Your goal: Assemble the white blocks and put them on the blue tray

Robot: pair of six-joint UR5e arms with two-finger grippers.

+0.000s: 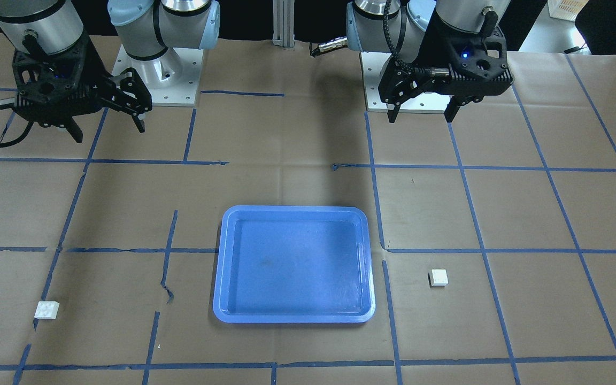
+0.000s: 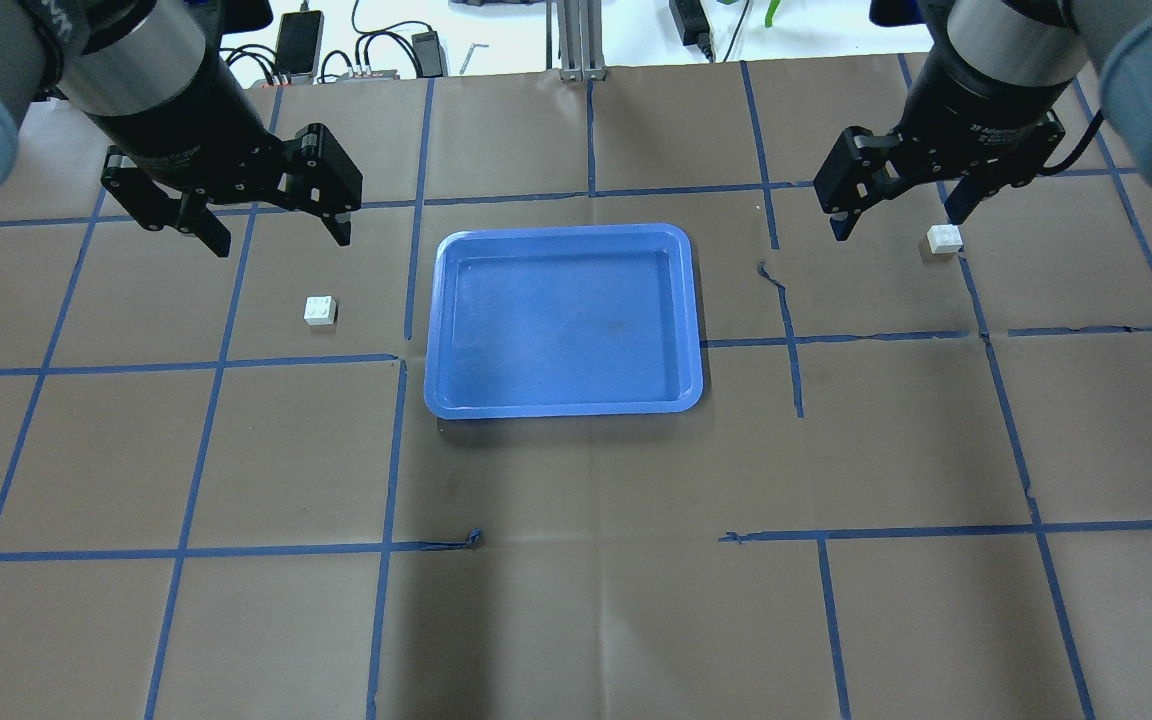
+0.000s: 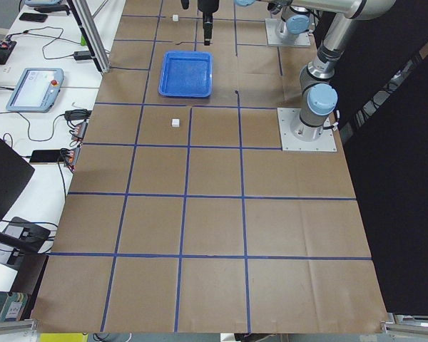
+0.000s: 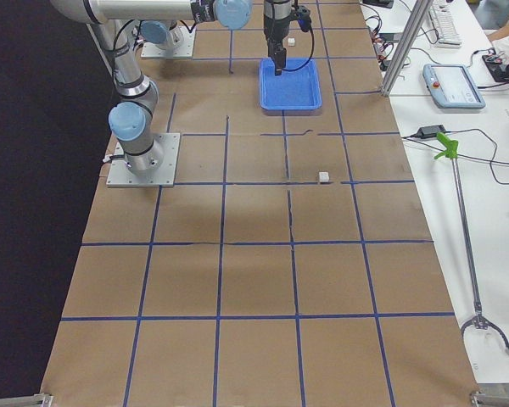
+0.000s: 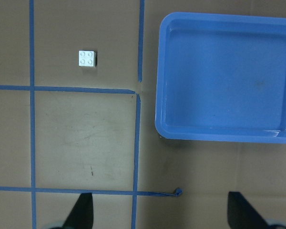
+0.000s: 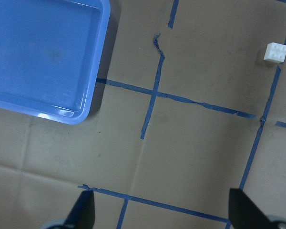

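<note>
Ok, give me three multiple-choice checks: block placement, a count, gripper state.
1. Around the blue tray, the left block and right block lie: A. inside it B. stacked beside it C. on the table, one each side.
2. Studs on the left block: A. two B. four C. six.
3. The left gripper and right gripper are: A. both open, empty B. both shut C. left shut on a block.
Answers: 1 C, overhead shows them flanking the tray; 2 B, left wrist view shows four; 3 A, both spread wide, nothing held.
</note>
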